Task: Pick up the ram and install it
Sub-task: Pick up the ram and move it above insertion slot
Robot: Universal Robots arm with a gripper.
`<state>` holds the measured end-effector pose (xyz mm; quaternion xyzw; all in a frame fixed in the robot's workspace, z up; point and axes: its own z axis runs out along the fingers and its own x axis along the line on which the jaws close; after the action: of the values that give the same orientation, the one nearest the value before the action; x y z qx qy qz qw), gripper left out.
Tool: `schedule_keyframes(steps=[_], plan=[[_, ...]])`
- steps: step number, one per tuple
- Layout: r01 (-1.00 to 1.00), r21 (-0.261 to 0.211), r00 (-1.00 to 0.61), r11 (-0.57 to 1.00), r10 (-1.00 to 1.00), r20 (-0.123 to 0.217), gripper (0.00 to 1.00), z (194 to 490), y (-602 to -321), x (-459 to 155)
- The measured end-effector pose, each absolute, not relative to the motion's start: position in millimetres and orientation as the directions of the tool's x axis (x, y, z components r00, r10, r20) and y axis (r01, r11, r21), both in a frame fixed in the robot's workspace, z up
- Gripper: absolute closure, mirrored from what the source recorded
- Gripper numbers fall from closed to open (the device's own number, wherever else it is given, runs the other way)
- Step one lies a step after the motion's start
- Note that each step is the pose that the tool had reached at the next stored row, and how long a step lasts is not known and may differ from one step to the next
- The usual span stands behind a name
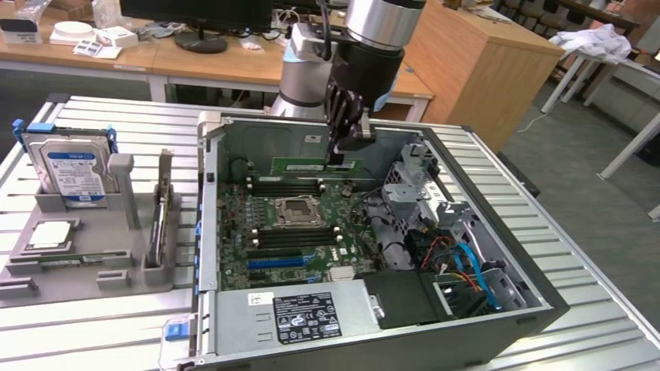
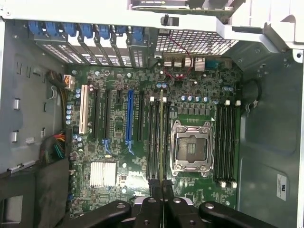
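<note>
Wrist view: the claw (image 2: 161,190) is seen almost shut, pinched on the ram (image 2: 161,142). The ram is held edge-on over the slots (image 2: 155,137) beside the socket (image 2: 191,148) and is judged not yet seated. If the stick is lowered off line, a slot wall or end latch could be struck and the board (image 2: 118,137) stressed. With so narrow a pinch, one end could tilt and only half the stick would seat. Notch direction cannot be told, and a reversed stick would jam.
</note>
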<state>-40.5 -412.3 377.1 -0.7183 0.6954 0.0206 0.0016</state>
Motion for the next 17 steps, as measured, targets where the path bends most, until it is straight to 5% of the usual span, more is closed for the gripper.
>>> schedule_keyframes(steps=[17], plan=[[-0.999, 0.026, 0.032, -0.033, -0.999, -0.032, 0.88, 359, -412, -40]])
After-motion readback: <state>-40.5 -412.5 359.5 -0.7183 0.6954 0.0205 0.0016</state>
